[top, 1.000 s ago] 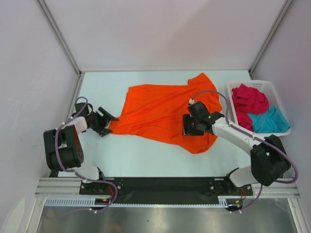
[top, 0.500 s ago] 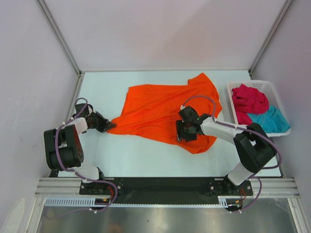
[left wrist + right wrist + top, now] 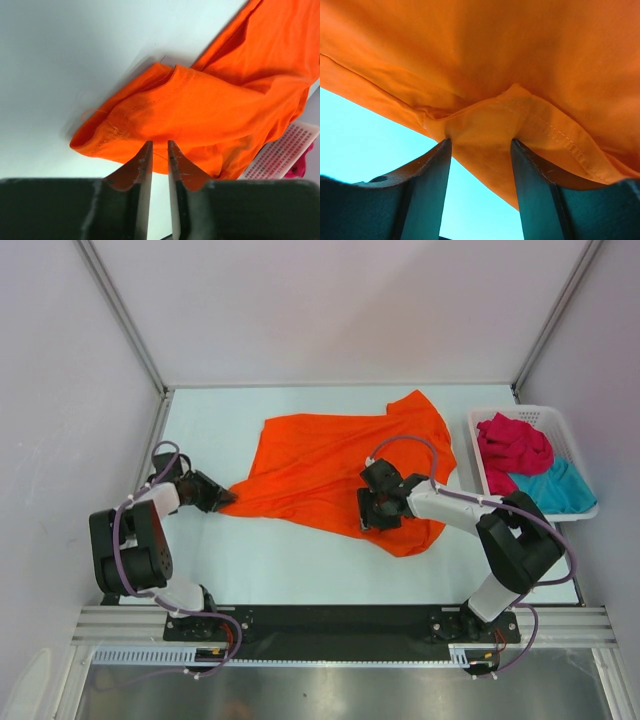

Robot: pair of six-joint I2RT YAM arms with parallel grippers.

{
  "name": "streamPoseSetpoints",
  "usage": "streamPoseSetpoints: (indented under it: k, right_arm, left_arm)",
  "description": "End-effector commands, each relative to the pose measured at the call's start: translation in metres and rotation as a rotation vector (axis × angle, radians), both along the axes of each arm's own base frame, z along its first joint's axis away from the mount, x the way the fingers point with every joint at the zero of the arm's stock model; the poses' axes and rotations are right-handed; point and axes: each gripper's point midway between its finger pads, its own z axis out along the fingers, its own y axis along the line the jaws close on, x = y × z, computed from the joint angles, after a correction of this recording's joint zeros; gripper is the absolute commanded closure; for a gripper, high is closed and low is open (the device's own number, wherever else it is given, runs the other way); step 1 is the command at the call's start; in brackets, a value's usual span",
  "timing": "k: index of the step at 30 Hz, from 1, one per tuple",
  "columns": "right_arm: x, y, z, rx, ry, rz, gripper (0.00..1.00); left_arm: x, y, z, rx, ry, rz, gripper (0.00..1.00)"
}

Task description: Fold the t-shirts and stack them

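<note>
The orange t-shirt lies spread mid-bench. Left gripper is nearly shut over its left corner. Right gripper is part open over a fold at the near hem. The red t-shirt and teal t-shirt sit in the basket.

Inside the white lattice basket, the teal t-shirt is partly hidden under the crimson t-shirt. The left wrist view cuts this basket off.
</note>
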Motion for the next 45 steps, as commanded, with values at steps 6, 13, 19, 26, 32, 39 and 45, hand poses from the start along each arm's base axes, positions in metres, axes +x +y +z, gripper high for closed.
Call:
streamPoseSetpoints:
  k: [6,13,19,26,32,39,45]
  right_arm:
    - [0.017,0.002,0.030,-0.037,-0.096,-0.009,0.44]
    - [0.019,-0.003,0.024,-0.065,-0.098,-0.015,0.44]
    - [0.023,-0.004,0.010,-0.086,-0.080,-0.010,0.44]
    - [0.024,-0.004,0.002,-0.087,-0.070,-0.004,0.46]
    - [0.022,-0.005,0.000,-0.087,-0.062,-0.002,0.45]
    - [0.023,-0.004,0.003,-0.084,-0.068,-0.004,0.45]
    - [0.022,-0.005,0.001,-0.089,-0.066,-0.002,0.44]
  left_arm:
    - [0.014,0.010,0.013,0.034,-0.048,0.025,0.60]
    - [0.011,0.012,-0.003,0.040,-0.005,0.046,0.64]
    - [0.010,0.013,-0.010,0.039,0.014,0.057,0.74]
    - [0.009,0.012,-0.010,0.036,0.014,0.054,1.00]
    - [0.010,0.018,0.007,0.089,-0.023,0.045,0.94]
    - [0.009,0.040,0.018,0.206,-0.017,0.064,0.54]
    - [0.002,0.041,0.000,0.191,0.022,0.063,0.53]
